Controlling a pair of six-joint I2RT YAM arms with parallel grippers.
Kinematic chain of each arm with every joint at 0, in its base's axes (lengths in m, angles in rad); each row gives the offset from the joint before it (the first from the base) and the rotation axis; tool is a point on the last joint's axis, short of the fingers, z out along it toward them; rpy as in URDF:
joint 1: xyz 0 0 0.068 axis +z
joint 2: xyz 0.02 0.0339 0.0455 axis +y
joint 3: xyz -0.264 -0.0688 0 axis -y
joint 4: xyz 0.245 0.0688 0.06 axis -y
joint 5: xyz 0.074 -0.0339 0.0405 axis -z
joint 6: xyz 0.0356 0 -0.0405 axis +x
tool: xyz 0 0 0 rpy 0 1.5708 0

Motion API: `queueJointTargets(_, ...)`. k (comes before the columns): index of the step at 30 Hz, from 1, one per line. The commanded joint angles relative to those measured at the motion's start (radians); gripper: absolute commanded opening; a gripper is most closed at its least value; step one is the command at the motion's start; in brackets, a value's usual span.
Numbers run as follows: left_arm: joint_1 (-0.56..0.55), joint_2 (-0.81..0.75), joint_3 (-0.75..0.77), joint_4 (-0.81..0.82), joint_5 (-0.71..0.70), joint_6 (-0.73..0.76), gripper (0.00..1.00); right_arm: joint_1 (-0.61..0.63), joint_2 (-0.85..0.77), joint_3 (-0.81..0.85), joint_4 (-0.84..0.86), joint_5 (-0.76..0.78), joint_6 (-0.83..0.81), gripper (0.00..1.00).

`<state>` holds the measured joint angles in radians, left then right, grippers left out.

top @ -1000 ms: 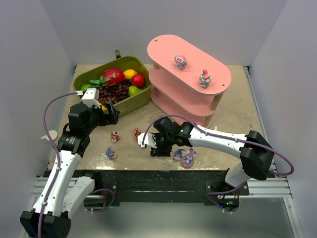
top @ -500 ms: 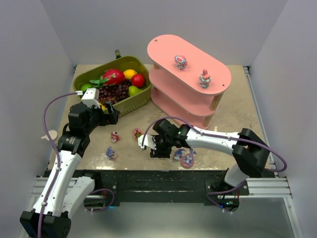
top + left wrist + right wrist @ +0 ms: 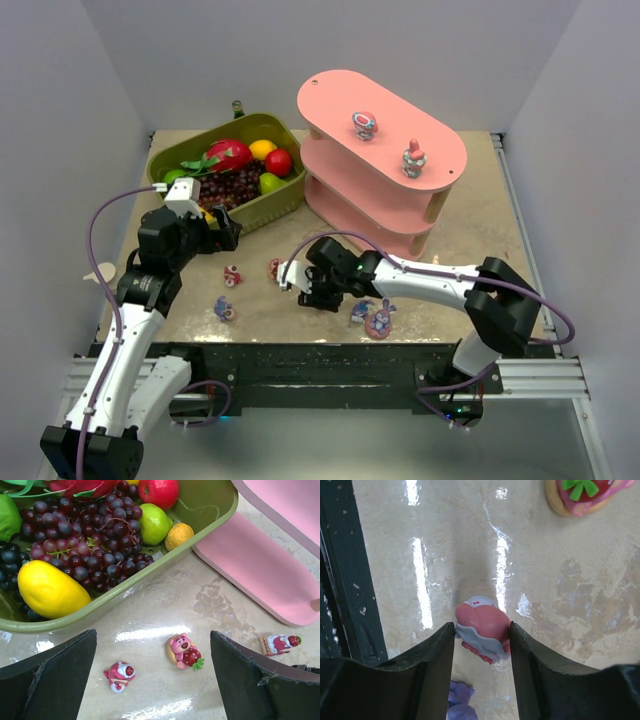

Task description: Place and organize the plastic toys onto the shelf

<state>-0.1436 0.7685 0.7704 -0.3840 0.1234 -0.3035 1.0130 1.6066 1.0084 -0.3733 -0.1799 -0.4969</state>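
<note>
The pink shelf (image 3: pixel 385 165) stands at the back right with two toys (image 3: pixel 364 124) on its top board. My right gripper (image 3: pixel 320 298) is shut on a pink-and-white figurine (image 3: pixel 482 632) and holds it just above the table. A pink bear with a strawberry (image 3: pixel 184 651) and a pink-white figurine (image 3: pixel 120 675) lie on the table between the fingers of my open left gripper (image 3: pixel 153 647), which hovers by the basket in the top view (image 3: pixel 222 232). A blue toy (image 3: pixel 224 309) and a blue-pink bunny (image 3: pixel 380 321) lie near the front edge.
An olive-green basket (image 3: pixel 285 195) of plastic fruit and grapes stands at the back left, right behind my left gripper. The shelf's bottom board (image 3: pixel 265 570) reaches close to the basket. The black front rail (image 3: pixel 350 580) lies just beside my right gripper.
My right gripper has shifted slightly away from the front edge with the figurine in its jaws. The left arm has not moved.
</note>
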Motion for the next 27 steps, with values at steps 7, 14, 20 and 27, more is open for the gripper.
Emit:
queueJointTargets(7,0.010,-0.003,-0.005,0.022,0.010,0.001,1.00,0.013,0.125,0.101,0.047,0.202,0.469,0.13)
queueJointTargets(14,0.010,0.000,-0.005,0.023,0.012,0.000,1.00,0.067,0.188,0.171,0.066,0.413,0.718,0.18)
queueJointTargets(20,0.010,0.000,-0.005,0.022,0.007,0.000,1.00,0.073,0.158,0.170,0.102,0.385,0.715,0.50)
queueJointTargets(27,0.010,0.003,-0.002,0.022,0.004,0.001,1.00,0.073,0.059,0.145,0.143,0.289,0.563,0.61)
